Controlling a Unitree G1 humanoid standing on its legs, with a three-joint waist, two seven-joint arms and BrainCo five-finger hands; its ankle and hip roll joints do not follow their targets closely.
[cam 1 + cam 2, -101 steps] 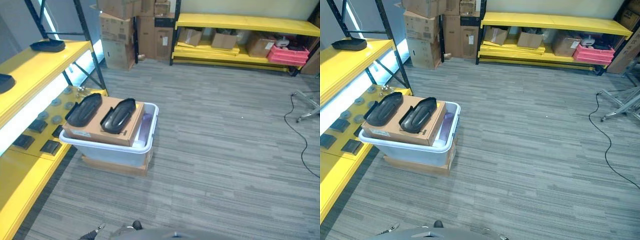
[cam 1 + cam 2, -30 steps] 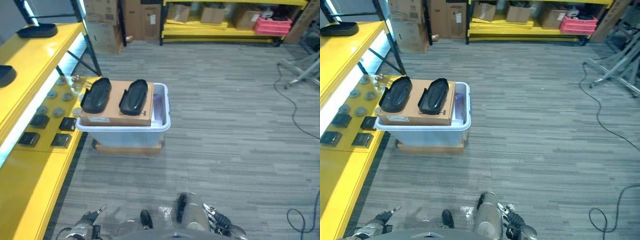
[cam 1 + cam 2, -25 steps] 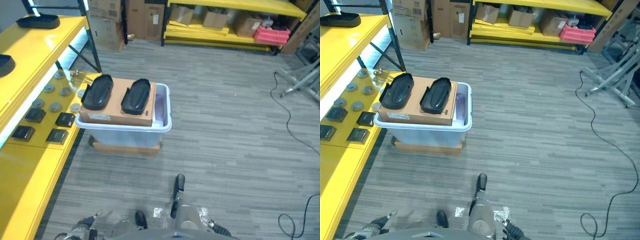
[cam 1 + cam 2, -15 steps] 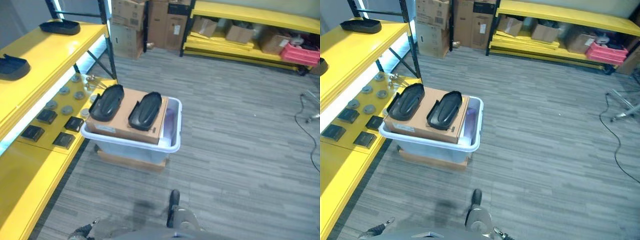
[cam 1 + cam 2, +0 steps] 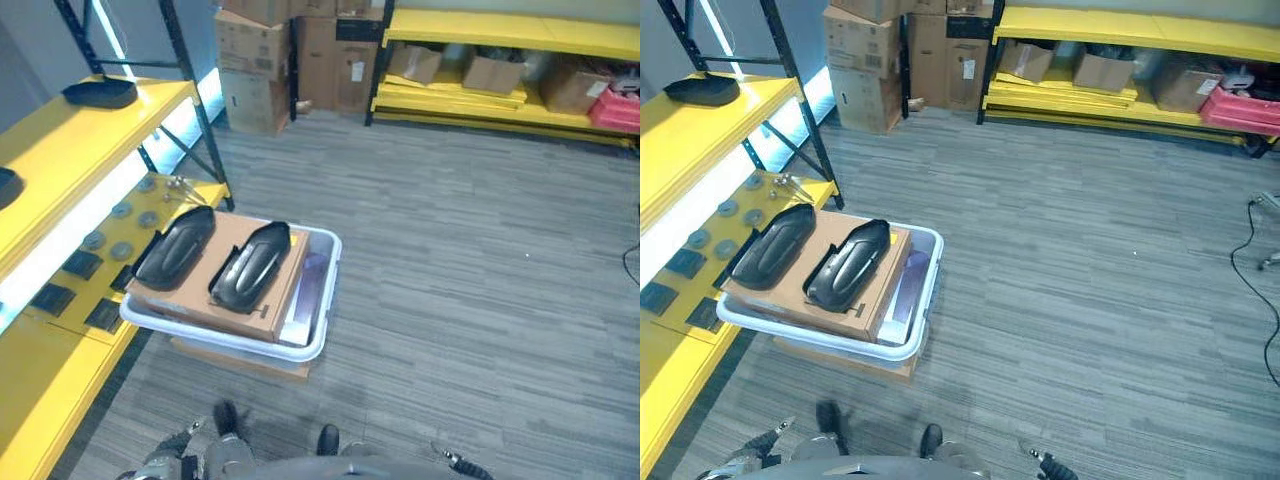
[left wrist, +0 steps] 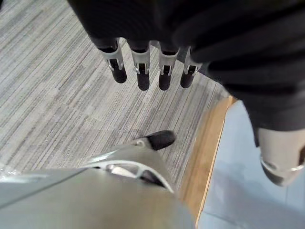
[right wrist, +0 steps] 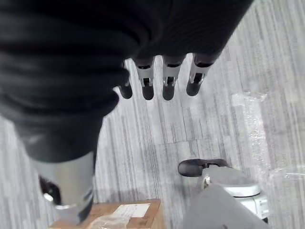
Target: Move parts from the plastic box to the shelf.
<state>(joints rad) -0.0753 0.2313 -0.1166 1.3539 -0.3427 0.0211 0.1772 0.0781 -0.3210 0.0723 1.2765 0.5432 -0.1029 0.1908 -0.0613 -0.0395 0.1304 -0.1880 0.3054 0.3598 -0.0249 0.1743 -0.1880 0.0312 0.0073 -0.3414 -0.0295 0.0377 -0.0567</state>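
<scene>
box (image 5: 325, 290): white plastic, on the grey floor, sits on a cardboard box, just beside the yellow shelf (image 5: 70, 150)
carton (image 5: 265, 300): brown cardboard, rests across the box top, leaves a strip of the box uncovered on the side away from the shelf
parts: two black moulded shells side by side on the carton, one (image 5: 175, 245) nearer the shelf, other (image 5: 250, 265) beside it, apart, not touching
shelf top: one black part (image 5: 98, 93) at far end, another (image 5: 5, 185) at the view's edge
shelf lower level: small round discs (image 5: 120, 210) and dark square pieces (image 5: 80, 264) in rows
left hand (image 6: 147, 67): hangs over the floor, fingers straight, relaxed, holds nothing; cardboard edge and box wall show past it
right hand (image 7: 162, 76): hangs over the floor, fingers straight, empty
far wall: second yellow rack (image 5: 500, 60) with cardboard boxes, stacked cartons (image 5: 290, 50) beside it
</scene>
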